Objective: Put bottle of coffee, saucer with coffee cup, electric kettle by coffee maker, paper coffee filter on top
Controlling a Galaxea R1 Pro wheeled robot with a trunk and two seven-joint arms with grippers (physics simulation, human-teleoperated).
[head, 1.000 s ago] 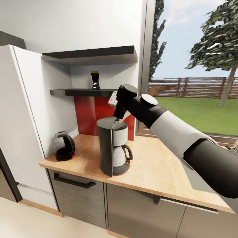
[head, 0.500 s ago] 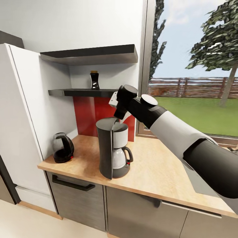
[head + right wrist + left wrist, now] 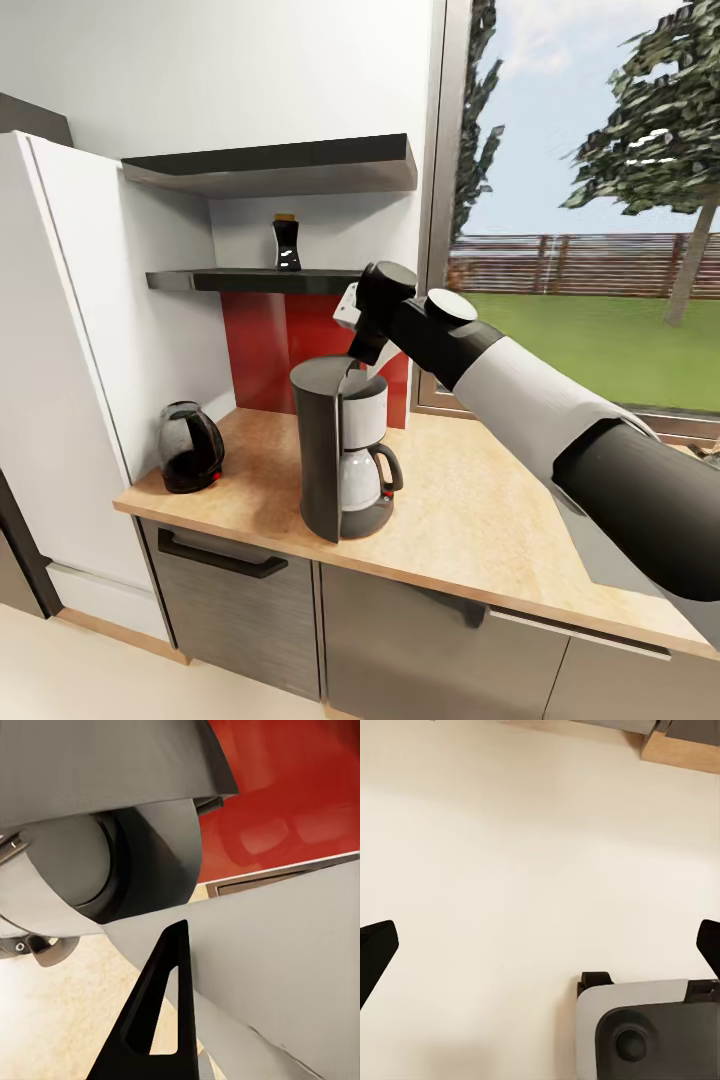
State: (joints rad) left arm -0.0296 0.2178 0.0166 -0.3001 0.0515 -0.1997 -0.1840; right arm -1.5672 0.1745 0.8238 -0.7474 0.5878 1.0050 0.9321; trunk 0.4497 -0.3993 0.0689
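The right gripper (image 3: 352, 372) sits at the centre of the head frame, just above the top of the coffee maker (image 3: 340, 455), pinching a pale paper coffee filter (image 3: 366, 368) whose lower tip meets the machine's top. In the right wrist frame one dark finger (image 3: 156, 1014) lies flat against the filter (image 3: 285, 967), which spreads across the lower right, with the coffee maker's round top (image 3: 97, 862) in the upper left; the claw reads as closed on the sheet. The left gripper (image 3: 540, 952) hangs wide open over bare cream floor (image 3: 510, 855), one fingertip at each side edge of its frame, holding nothing.

The coffee maker stands mid-frame on the wooden countertop (image 3: 480, 520), its glass carafe (image 3: 362, 478) in place. The electric kettle (image 3: 190, 447) rests at the counter's left end, well apart from the machine. The bottle of coffee (image 3: 287, 243) stands on the lower shelf (image 3: 230, 281), above centre-left.
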